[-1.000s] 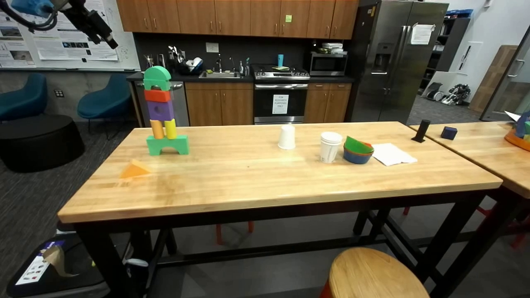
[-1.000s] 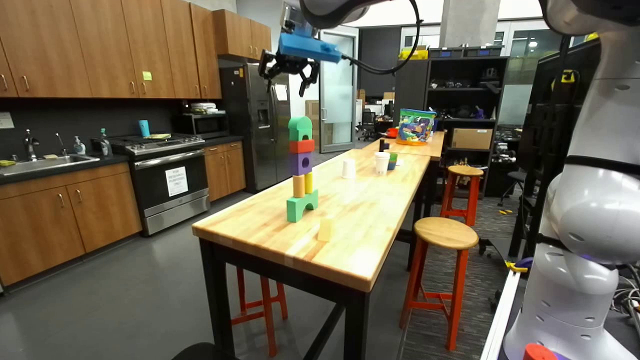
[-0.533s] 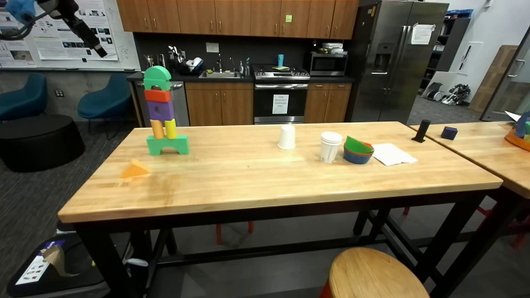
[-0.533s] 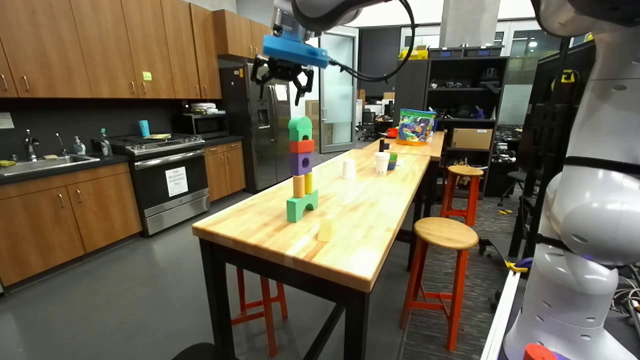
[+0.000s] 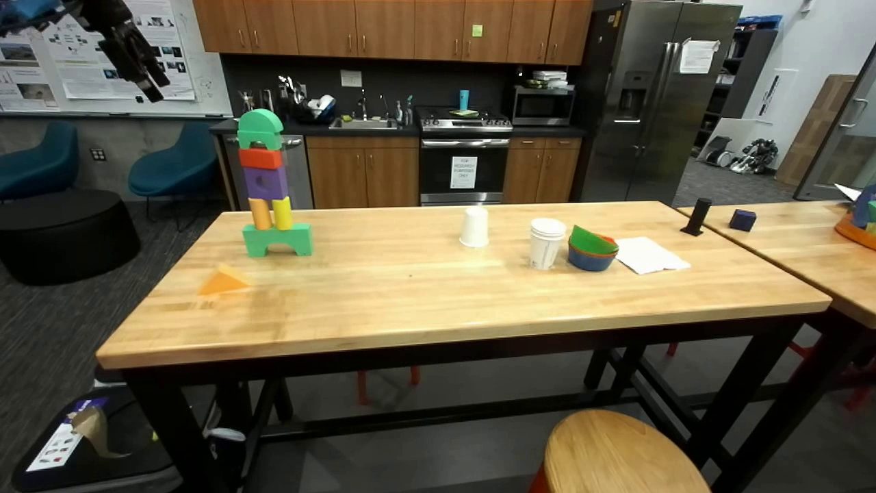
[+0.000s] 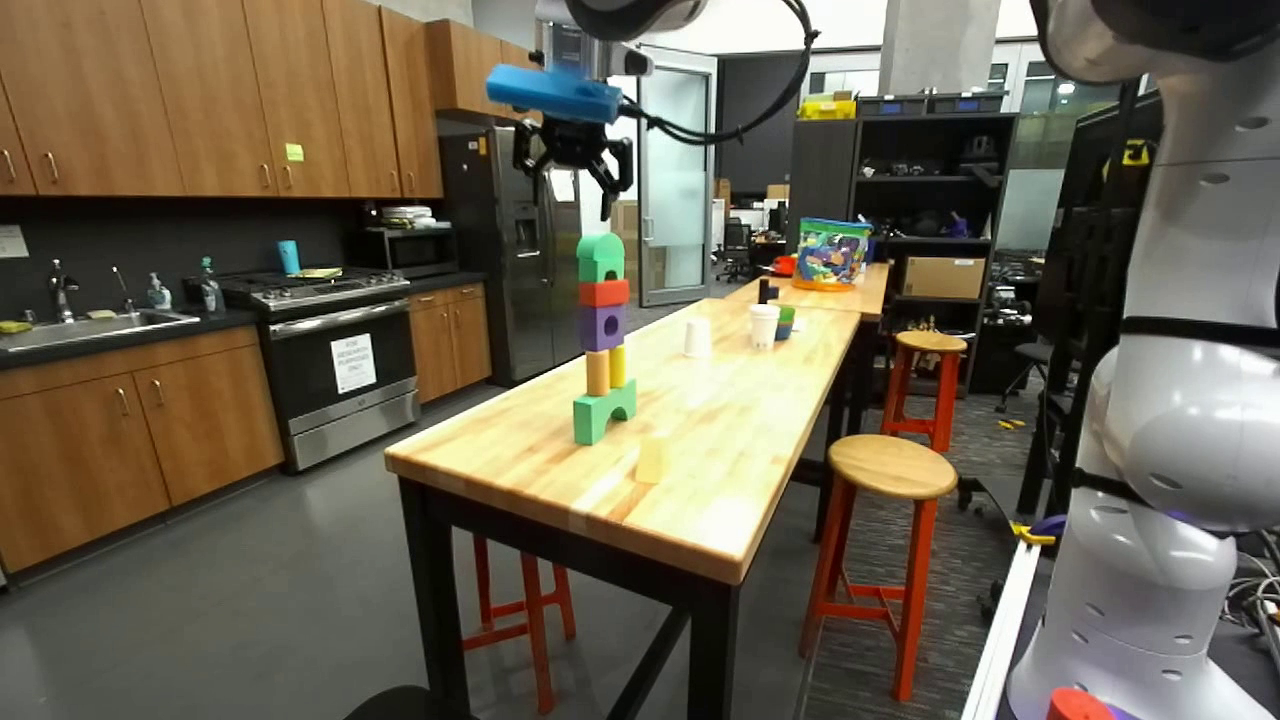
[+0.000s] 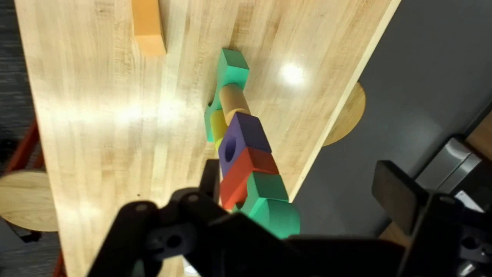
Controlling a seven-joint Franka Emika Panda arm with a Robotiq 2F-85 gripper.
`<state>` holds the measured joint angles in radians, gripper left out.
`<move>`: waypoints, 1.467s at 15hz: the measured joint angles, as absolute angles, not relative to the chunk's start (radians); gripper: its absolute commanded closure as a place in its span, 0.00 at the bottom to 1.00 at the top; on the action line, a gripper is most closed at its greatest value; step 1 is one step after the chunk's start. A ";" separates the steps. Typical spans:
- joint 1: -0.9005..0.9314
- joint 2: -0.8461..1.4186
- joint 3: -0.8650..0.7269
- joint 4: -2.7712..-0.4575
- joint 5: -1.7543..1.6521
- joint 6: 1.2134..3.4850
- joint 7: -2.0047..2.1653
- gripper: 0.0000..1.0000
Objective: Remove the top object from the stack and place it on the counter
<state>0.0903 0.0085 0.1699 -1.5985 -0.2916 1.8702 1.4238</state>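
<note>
Fingers parted wide, in both exterior views higher than the stack and apart from it. Green rounded-top block at the very top of the stack, flat side down on a green arched piece. Beneath, in descending order: an orange-red block; a purple block with a round hole; an orange cylinder and a yellow cylinder, upright side by side; a wide green arch on the light-wood desk. Near this arch, an orange wedge. Farther along the desk, well apart from the stack: an inverted white cup; upright stacked white cups; just beside these, a blue bowl with a tilted green container at its mouth; beyond, a white sheet. Alongside the desk, in an exterior view, wooden-topped stools. In the background, a steel refrigerator and a black-fronted stove.
</note>
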 measured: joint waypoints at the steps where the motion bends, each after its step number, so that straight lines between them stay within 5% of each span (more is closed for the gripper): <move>1: 0.090 0.024 0.163 -1.581 -0.288 1.837 1.457 0.00; 22: 0.104 0.156 0.117 -1.470 -0.200 1.706 1.581 0.00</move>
